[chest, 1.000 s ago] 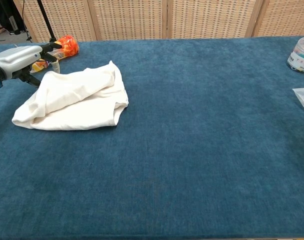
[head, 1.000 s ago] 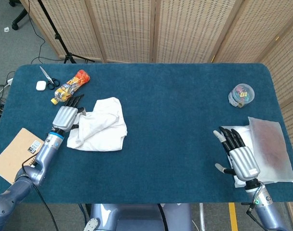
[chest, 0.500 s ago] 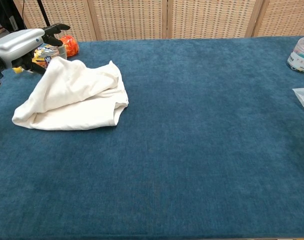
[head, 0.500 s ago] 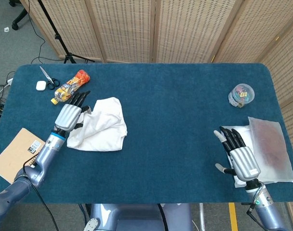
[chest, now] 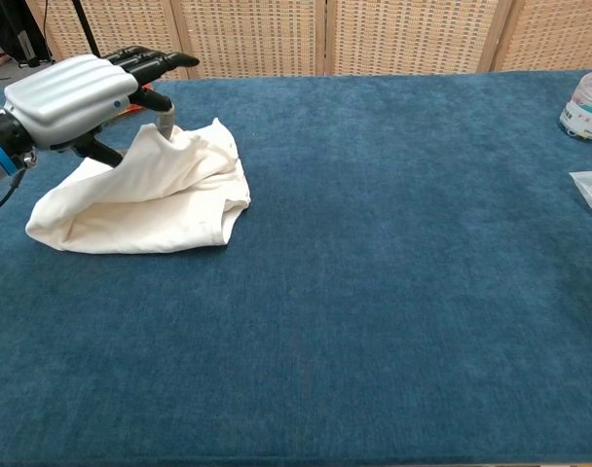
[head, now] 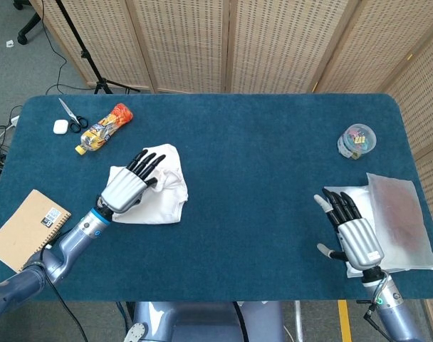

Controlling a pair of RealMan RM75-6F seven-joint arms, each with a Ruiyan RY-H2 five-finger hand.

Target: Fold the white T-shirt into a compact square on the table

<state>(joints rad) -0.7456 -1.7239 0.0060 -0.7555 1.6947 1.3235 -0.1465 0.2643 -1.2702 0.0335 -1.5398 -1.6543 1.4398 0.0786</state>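
- Fabric of the white T-shirt point(head: 159, 187) lies bunched at the table's point(head: 259, 164) left side, one fold lifted.
- Left hand point(head: 127, 187) pinches that raised fold, other fingers extended.
- Right hand point(head: 353, 231) rests empty, fingers spread, beside a plastic bag point(head: 398, 219).

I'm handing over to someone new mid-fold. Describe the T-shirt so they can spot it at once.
On the blue table, look to its left half, just below the orange drink bottle and scissors. The white T-shirt is the crumpled cloth bundle there, the only soft white item on that side, with the left robot hand over it, lifting a fold.
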